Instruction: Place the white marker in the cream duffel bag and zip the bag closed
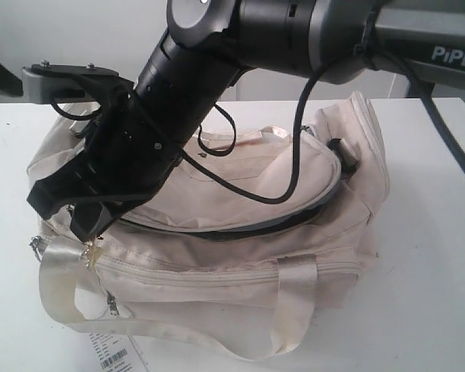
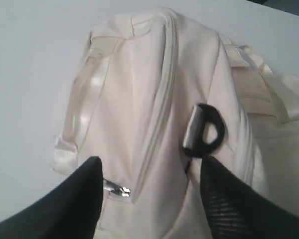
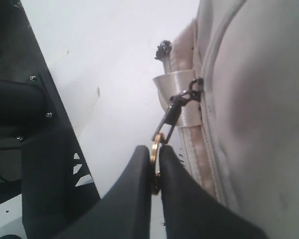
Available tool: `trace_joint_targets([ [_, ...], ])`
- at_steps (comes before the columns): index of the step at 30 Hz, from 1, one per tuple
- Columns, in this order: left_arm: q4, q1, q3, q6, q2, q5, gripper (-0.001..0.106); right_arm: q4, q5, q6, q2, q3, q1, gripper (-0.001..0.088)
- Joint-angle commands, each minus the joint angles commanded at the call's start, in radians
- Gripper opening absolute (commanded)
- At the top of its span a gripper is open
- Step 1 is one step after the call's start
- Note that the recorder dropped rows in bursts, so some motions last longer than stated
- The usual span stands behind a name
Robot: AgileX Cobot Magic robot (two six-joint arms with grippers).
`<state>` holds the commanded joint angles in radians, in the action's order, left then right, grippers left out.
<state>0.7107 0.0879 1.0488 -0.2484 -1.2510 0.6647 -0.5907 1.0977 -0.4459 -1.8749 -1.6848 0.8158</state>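
The cream duffel bag is matt woven cloth. Its strap handles are smooth webbing with a satin sheen. The zipper pull is glossy gold-toned metal. The right gripper is matt black plastic. The table is smooth, matt white.

- I read white letters "PiPE" on the grey arm link above the cream duffel bag; the frame edge cuts off the rest.
- A white paper tag lies on the bench at the bag's front lower corner. It carries a barcode and fine print too small for me to read.
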Motion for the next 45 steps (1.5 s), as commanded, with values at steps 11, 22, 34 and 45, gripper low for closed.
trace_joint_targets([
  [11, 0.012, -0.072, -0.222, -0.067, 0.086, -0.068, 0.061, 0.002, 0.002, -0.007, 0.000, 0.000, 0.000, 0.0000],
  [22, 0.050, -0.214, -0.327, -0.119, 0.082, -0.254, 0.057, 0.002, 0.005, -0.007, 0.000, 0.000, 0.000, 0.0000],
  [34, 0.120, -0.256, -0.327, -0.200, 0.018, -0.356, 0.000, 0.027, 0.055, -0.005, 0.000, 0.000, 0.000, 0.0000],
  [45, 0.126, -0.256, -0.327, -0.198, 0.018, -0.365, 0.000, 0.098, 0.123, 0.006, 0.000, 0.000, 0.000, 0.0000],
])
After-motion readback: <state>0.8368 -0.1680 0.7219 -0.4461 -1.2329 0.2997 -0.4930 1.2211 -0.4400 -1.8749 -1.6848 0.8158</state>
